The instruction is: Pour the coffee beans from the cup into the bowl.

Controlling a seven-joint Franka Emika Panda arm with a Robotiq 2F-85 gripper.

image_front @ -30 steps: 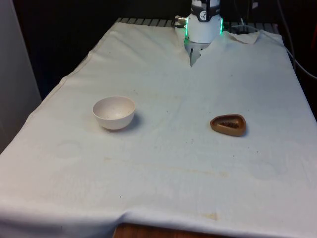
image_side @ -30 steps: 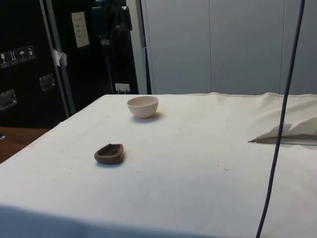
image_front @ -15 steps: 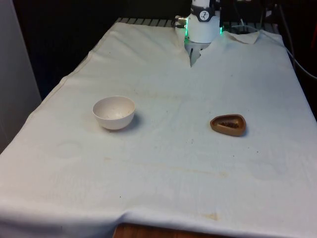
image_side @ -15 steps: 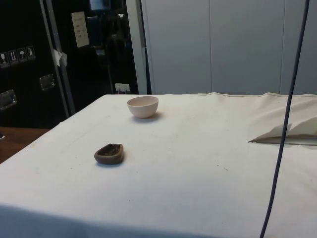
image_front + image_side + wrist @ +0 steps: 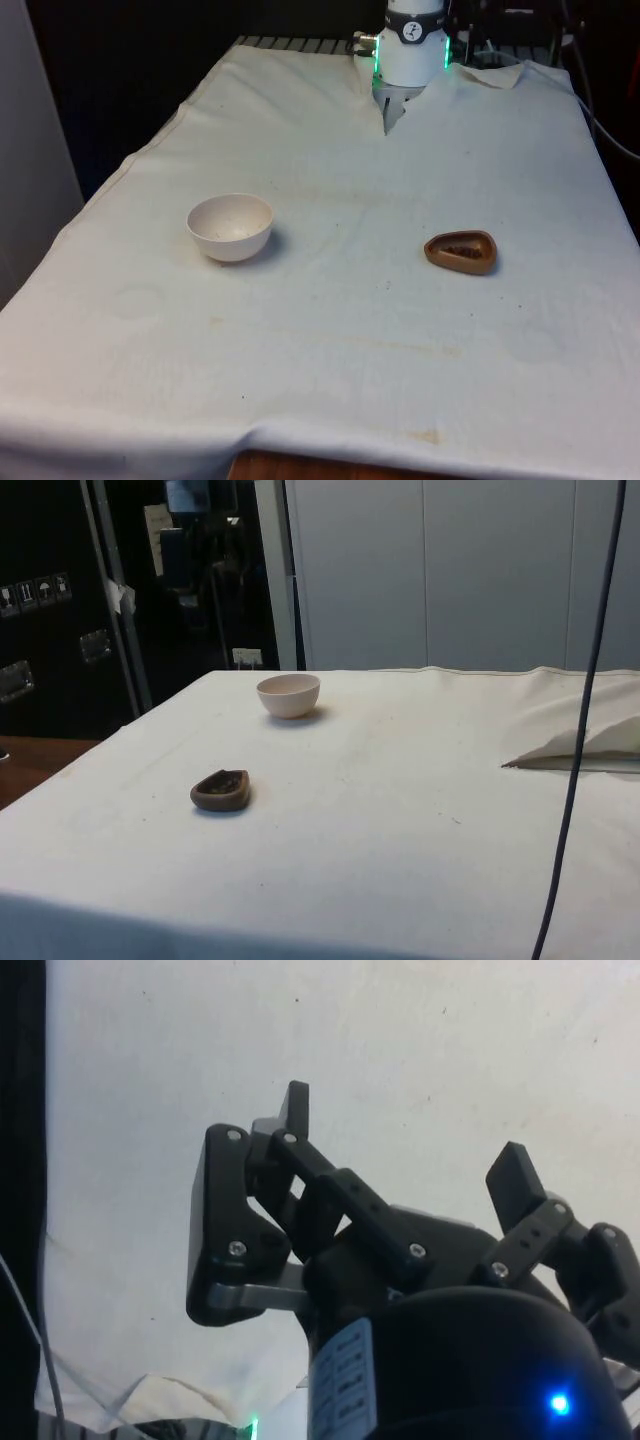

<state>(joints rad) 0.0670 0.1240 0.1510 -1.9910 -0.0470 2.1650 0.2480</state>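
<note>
A small brown cup (image 5: 461,251) with dark coffee beans inside rests on the white cloth toward the front view's right; the side view has the cup (image 5: 221,790) nearer the camera. A cream bowl (image 5: 230,227) stands upright toward the front view's left, and in the side view the bowl (image 5: 289,695) lies farther back. My gripper (image 5: 405,1135) is open in the wrist view, high above bare cloth with nothing between its fingers (image 5: 296,1105).
The robot base (image 5: 410,55) stands at the table's far end, where the cloth is bunched into a fold (image 5: 575,748). A dark cable (image 5: 578,730) hangs down in the side view. Bare wood (image 5: 300,468) shows at the table's near edge.
The cup and bowl have not moved. The hanging cable in the side view has shifted slightly right, and the arm's top at the far end has moved a little.
</note>
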